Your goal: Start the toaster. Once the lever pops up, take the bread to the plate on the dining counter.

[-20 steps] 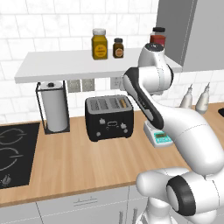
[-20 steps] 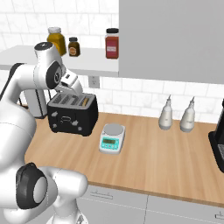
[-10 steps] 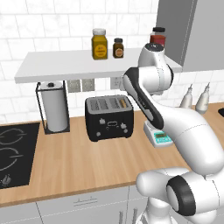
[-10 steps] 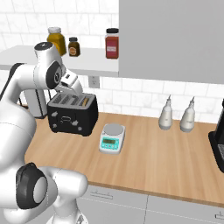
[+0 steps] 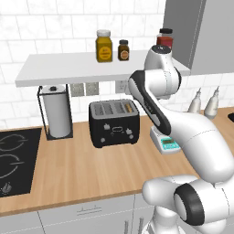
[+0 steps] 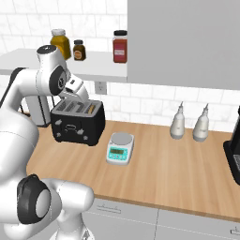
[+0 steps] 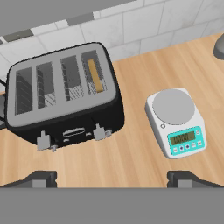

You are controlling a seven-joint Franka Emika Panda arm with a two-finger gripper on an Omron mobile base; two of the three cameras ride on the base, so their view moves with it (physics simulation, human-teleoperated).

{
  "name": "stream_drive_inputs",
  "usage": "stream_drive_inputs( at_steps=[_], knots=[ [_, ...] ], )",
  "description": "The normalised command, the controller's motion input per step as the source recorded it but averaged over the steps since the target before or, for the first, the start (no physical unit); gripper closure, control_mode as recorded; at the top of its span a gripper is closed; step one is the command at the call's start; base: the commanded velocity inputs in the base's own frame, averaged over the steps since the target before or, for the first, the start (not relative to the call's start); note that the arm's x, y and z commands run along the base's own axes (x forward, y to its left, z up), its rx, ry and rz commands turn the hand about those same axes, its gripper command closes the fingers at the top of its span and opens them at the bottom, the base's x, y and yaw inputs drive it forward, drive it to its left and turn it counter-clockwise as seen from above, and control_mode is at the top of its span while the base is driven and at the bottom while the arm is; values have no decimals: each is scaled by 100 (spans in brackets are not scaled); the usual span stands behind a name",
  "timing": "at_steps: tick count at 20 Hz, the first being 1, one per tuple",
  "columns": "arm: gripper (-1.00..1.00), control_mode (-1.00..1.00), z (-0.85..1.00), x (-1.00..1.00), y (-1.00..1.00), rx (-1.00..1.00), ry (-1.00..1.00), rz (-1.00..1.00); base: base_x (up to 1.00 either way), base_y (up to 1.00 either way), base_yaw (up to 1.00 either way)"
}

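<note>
On the light-wood kitchen worktop below a white-tiled wall, the black boxy toaster with a silvery slotted top (image 7: 65,96) stands just beside a small white-and-teal kitchen scale (image 7: 177,120), with the thin brown slice of bread (image 7: 95,75) sunk in the slot nearest that scale. The two-finger gripper (image 7: 112,178) hangs above the toaster's front, jaws spread wide and empty. Starting it well probably means lowering one fingertip squarely onto the pale lever (image 7: 99,131) below the bread's slot and pressing straight down, clear of the scale

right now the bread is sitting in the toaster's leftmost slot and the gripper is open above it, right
Not quite. In the hand view the bread sits in the rightmost slot of the toaster, the one nearest the kitchen scale; the other slots hold no bread. The rest holds: the gripper is open above it.
</note>
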Motion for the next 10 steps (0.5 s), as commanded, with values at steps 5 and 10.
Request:
stream_drive_inputs(
  at_steps=[5, 10],
  knots=[
    [-100, -100, 0, 0, 0, 0, 0, 0, 0, 0, 0],
    [-100, -100, 0, 0, 0, 0, 0, 0, 0, 0, 0]
  ],
)
